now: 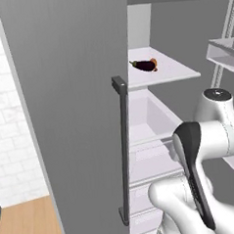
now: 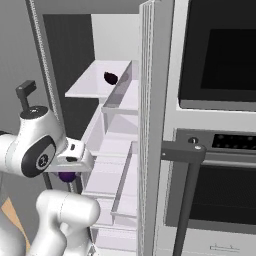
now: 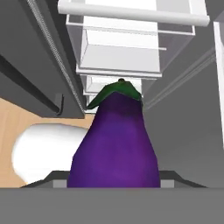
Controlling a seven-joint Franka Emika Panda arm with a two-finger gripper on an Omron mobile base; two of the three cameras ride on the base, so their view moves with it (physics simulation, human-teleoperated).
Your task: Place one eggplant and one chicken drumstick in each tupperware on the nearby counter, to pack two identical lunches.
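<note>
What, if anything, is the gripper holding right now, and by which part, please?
An eggplant, held by its broad lower body; its green stem end points away from the gripper. The fingers themselves show on either side of it.

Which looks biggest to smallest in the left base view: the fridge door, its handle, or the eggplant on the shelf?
1. Fridge door, the biggest by far.
2. Door handle, a long thin bar.
3. Eggplant on the shelf, the smallest, though it sits farther from the camera.
</note>
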